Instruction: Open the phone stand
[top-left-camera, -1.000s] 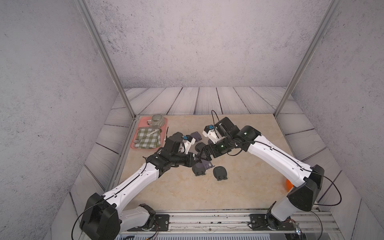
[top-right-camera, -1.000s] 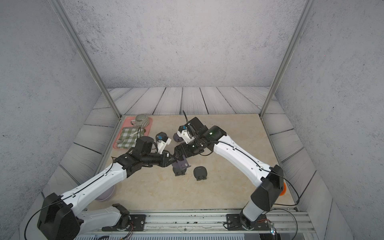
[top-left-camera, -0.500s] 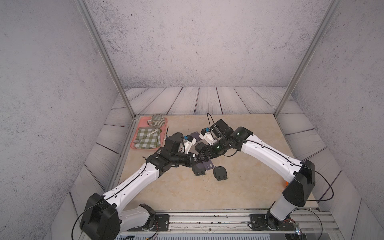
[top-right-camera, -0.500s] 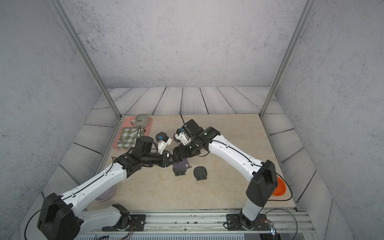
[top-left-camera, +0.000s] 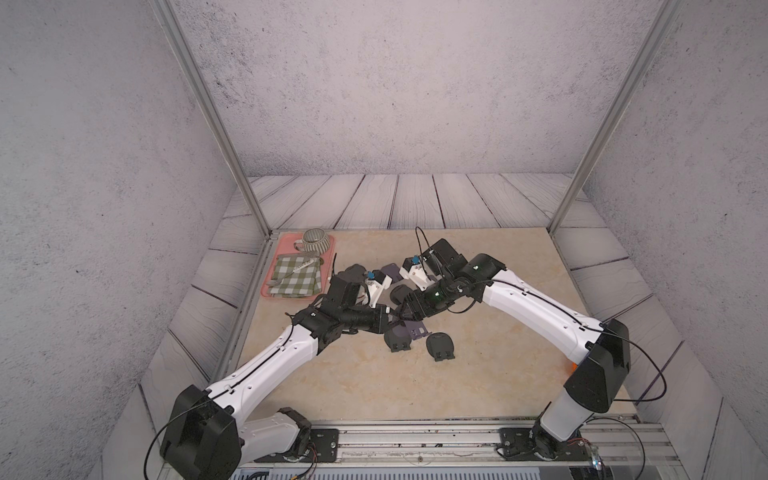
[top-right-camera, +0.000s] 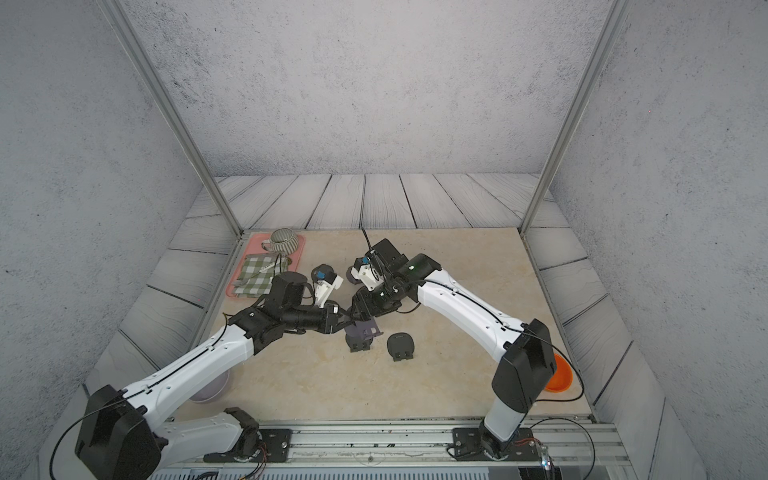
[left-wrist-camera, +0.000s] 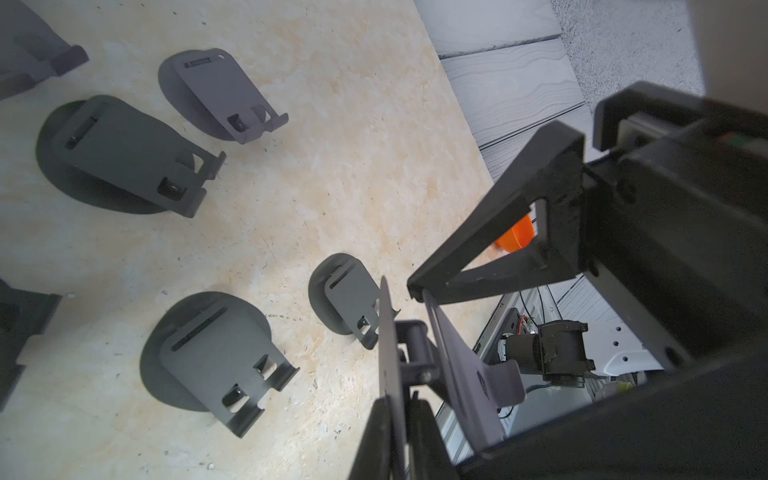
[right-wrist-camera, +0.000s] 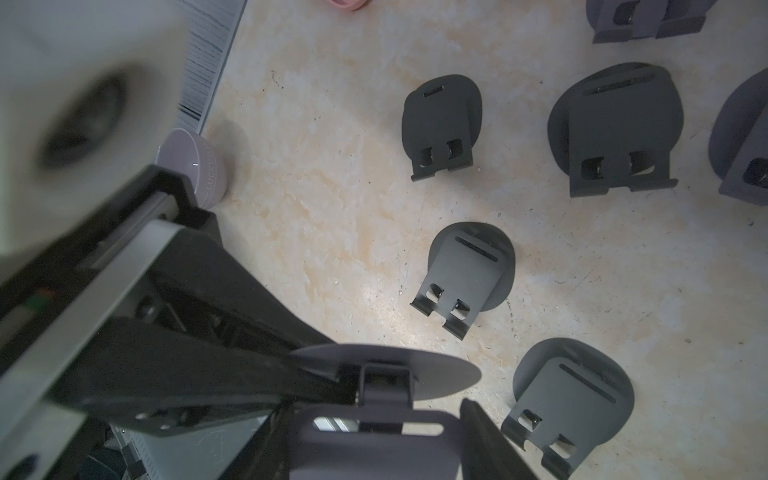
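Over the beige bench (top-left-camera: 498, 374), the purple phone stand (top-left-camera: 410, 331) is being clamped by its base in the left pincer (left-wrist-camera: 399, 419) and straddled by the parted right pincer (right-wrist-camera: 411, 392).

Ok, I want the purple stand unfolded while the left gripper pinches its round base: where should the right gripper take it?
Probably the slotted plate, jaws across its side edges, coming from opposite the left gripper: the plate swings off the hinge beside the round base.
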